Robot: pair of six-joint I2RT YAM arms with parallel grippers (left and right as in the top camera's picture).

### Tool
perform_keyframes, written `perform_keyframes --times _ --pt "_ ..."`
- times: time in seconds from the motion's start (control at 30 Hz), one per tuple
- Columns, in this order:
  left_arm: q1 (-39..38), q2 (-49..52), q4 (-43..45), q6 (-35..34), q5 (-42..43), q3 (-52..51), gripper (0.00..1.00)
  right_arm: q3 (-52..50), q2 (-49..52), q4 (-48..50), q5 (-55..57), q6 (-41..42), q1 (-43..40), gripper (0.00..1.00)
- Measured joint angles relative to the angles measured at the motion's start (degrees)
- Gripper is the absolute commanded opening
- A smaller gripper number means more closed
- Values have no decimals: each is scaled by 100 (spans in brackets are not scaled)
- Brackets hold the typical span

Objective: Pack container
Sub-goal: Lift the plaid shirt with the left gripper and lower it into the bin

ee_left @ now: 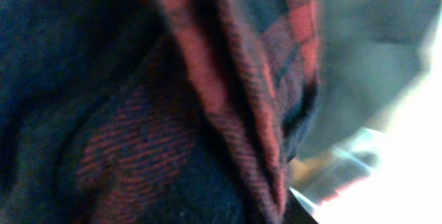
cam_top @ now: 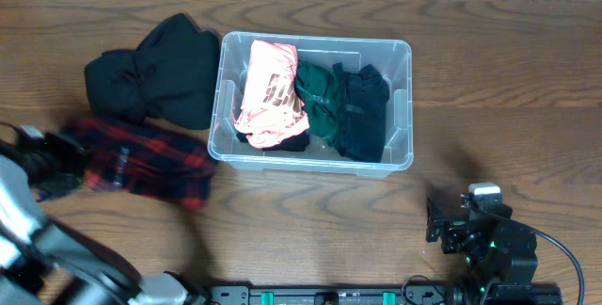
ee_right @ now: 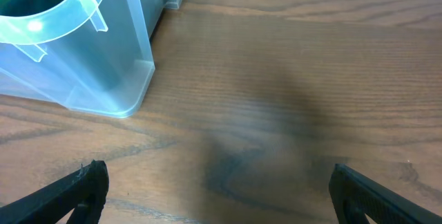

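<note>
Table (cam_top: pixel 489 79): brown wood grain, carrying everything; broad enough for loose clothes to lie beside the container.
Container (cam_top: pixel 310 165): clear plastic, upright, mouth up, at mid-table on the side far from the arms; probably set there to be within reach of either arm.
Inside the container: pink garment (cam_top: pixel 271 93) at its left end, green garment (cam_top: pixel 318 98) in its middle, black garment (cam_top: pixel 365 112) at its right end; folded and laid side by side, seemingly to save room.
Left of the container: black bundle (cam_top: pixel 155 79), loosely heaped, against or just beside the left wall, cannot tell which; likely waiting its turn.
Front-left of the container: plaid shirt (cam_top: pixel 141 159), red and black, crumpled, ending just short of the container's front-left corner.
Left gripper (cam_top: pixel 47 164): at the shirt's end farthest from the container, blurred. Wrist view filled by a raised fold of plaid, fingers hidden. Cannot tell whether clamped on the cloth or only pressed into it. Placed there, by the look of it, to gather the shirt.
Right gripper (ee_right: pixel 217 174): front-right of the container, well apart from it, low over the wood, spread wide with nothing between the fingers; apparently kept clear of the other arm's work.
Step in hand: probably taking up the plaid shirt for packing.
Room left: little container floor showing, so likely on top of the folded pieces.
</note>
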Motion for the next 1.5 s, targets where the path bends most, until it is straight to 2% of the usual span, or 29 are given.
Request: perform_keyframes --times 0.27,0.4,0.5,0.77,0.97,1.23,1.4,1.43,1.47,1.5 --pt "-459 -2297 -638 -144 761 1294 6 0 0 0 2 0 0 99" --pt "-1368 -2833 -225 -732 1165 1362 6 0 0 -2 0 0 0 99" --pt "-2284 -2909 321 -1357 1047 1362 6 0 0 0 0 0 0 99" --pt "-5128 -2597 1486 -2892 -949 1355 6 -2 0 0 0 0 0 99" --pt "-6913 -1572 2365 -3663 -2271 1362 6 -2 -2 -2 0 0 0 99" --pt "-7888 -63 2430 -4684 -3233 1351 6 -2 0 0 0 0 0 99" --pt "-8100 295 2175 -5007 -3589 1279 6 -2 0 0 0 0 0 99" --pt "-8120 319 2109 -5069 -3635 1255 9 -2 0 0 0 0 0 99" --pt "-8133 358 2013 -5108 -3674 1246 17 -2 0 0 0 0 0 99" --pt "-8133 391 1937 -5134 -3709 1237 32 -2 0 0 0 0 0 99"
